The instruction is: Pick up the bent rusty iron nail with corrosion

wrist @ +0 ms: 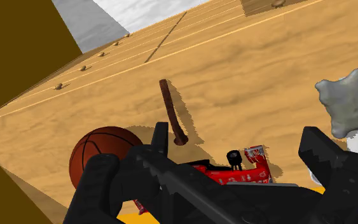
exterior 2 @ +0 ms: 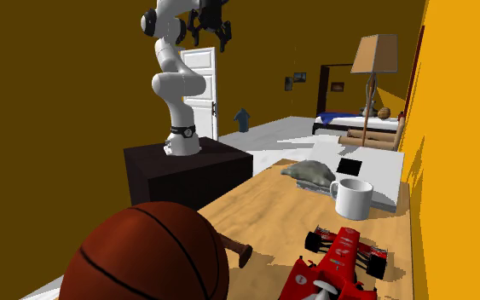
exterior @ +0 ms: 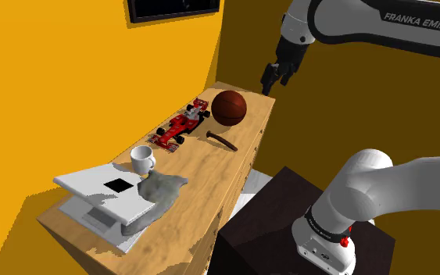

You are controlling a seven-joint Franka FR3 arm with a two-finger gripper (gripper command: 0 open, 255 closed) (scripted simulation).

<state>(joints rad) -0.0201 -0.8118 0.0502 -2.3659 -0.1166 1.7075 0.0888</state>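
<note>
The nail is a dark brown, slightly bent rod lying on the wooden dresser top, near the edge that faces the stand, just below the basketball. In the wrist view the nail lies flat on the wood, well beyond the fingers, with its head toward the red race car. My gripper hangs high in the air above the dresser's far end, open and holding nothing. The wrist view has its black fingers standing wide apart. It is also up near the ceiling in the second exterior view, gripper.
A red race car stands beside the basketball. A white mug, a grey crumpled cloth and a white flat device take up the near half. An orange wall runs along the dresser's far side.
</note>
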